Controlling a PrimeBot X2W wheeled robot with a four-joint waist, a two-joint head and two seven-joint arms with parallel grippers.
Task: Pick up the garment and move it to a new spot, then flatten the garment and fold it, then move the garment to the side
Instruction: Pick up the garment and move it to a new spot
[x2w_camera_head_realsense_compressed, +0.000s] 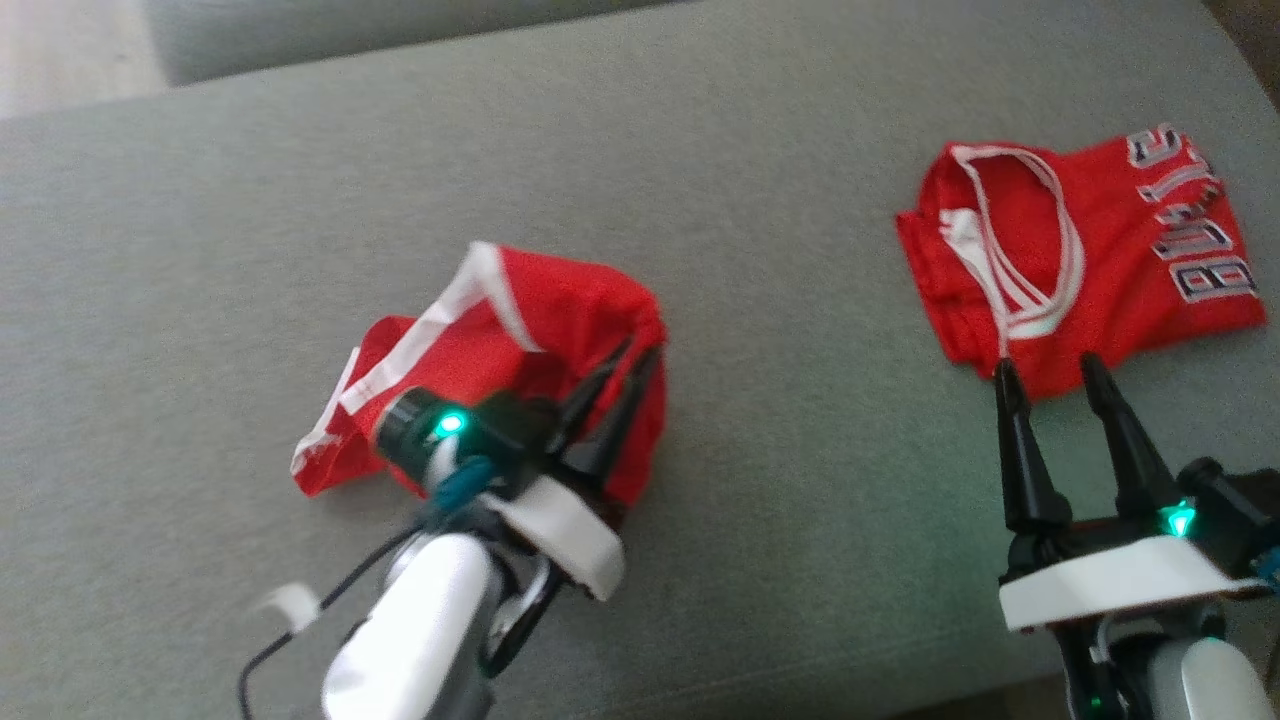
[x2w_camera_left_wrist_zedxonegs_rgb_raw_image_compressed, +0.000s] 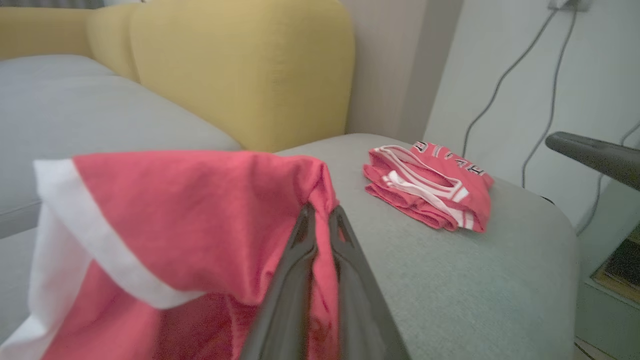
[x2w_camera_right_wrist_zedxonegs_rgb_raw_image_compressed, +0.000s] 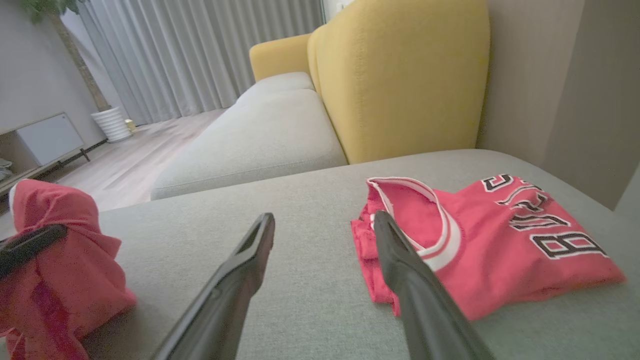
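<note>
Right now the crumpled red fabric garment with broad white trim (x2w_camera_head_realsense_compressed: 575, 300) lies bunched on the left half of the wide grey upholstered sofa seat (x2w_camera_head_realsense_compressed: 780, 200). My left claw (x2w_camera_head_realsense_compressed: 640, 350) is pinched narrow on its right-hand edge, with red cloth caught between the two dark fingers. In the left wrist view the cloth (x2w_camera_left_wrist_zedxonegs_rgb_raw_image_compressed: 200, 215) humps up around the left claw (x2w_camera_left_wrist_zedxonegs_rgb_raw_image_compressed: 322, 210). I read that as a gathered fold taken so the whole piece comes up in one lift rather than dragging across the cushion. Whether any of it is clear of the seat, I cannot tell. I judge this to be the pick-up step, with flattening and folding not yet done. My right claw (x2w_camera_head_realsense_compressed: 1048, 365) stands wide and holds nothing. Its tips are just beside the near edge of the folded red jersey with black-and-white lettering (x2w_camera_head_realsense_compressed: 1120, 270), which lies at the right end of the seat; I cannot tell whether they touch it. That jersey looks like a finished piece set aside, well apart from the garment. The bare cushion between them seems the natural new spot for spreading, and I would keep the open claw free to catch a second corner. Behind it all, in the right wrist view, the yellow padded backrest (x2w_camera_right_wrist_zedxonegs_rgb_raw_image_compressed: 400, 75) closes off the far side.
</note>
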